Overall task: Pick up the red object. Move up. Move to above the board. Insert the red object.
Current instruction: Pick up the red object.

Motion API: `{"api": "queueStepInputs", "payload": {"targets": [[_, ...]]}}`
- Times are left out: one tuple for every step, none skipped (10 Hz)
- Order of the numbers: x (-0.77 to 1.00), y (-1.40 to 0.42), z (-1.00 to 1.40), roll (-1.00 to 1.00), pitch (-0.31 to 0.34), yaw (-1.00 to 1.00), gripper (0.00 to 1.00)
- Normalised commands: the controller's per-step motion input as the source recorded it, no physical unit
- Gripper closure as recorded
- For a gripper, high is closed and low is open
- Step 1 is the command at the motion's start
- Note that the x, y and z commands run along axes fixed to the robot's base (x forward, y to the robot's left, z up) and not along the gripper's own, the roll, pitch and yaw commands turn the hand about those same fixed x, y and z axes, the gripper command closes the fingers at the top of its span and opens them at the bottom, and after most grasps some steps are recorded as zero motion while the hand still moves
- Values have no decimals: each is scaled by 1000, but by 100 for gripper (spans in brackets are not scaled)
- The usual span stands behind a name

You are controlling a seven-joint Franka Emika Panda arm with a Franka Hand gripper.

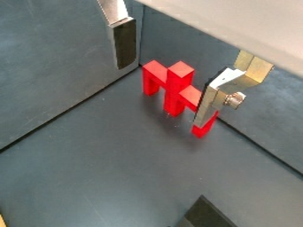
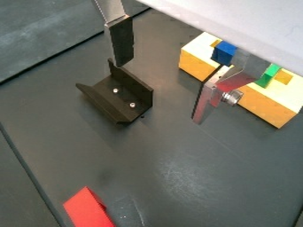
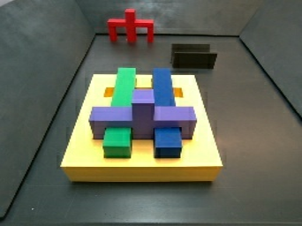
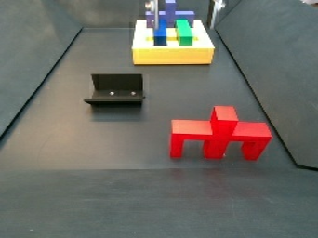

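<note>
- In a side view, the red object (image 4: 218,138) stands alone on the dark floor, upright on its three legs with the stub pointing up; nothing touches it.
- In the same view the fixture (image 4: 115,90) stands further back and to the left, well apart from the red piece, and the board (image 4: 173,53) lies at the far end, carrying its green, blue and purple blocks.
- In a side view from the opposite end, the board (image 3: 143,160) fills the foreground, with the fixture (image 3: 195,58) behind it to the right and the red object (image 3: 130,27) near the back wall.
- In a wrist view, the gripper (image 1: 172,62) hangs above the floor with its two fingers (image 1: 122,43) spread apart and nothing between them; the red object (image 1: 169,86) shows below, roughly in the gap but not yet enclosed.
- I judge that the first step, the pick-up, is in hand and not yet done: the piece sits on the floor, ungrasped.
- The next move likely calls for bringing the spread fingers down around the stub or bar, centred on it, then closing before any lift.
- The slot that is to take the piece cannot be made out from these views.
</note>
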Motion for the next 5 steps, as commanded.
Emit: {"api": "queueStepInputs", "payload": {"targets": [[0, 66, 0, 0, 0, 0, 0], [-3, 457, -131, 0, 0, 0, 0], [-57, 911, -177, -14, 0, -57, 0], [-103, 929, -206, 0, 0, -66, 0], [-160, 914, -209, 0, 0, -69, 0]]}}
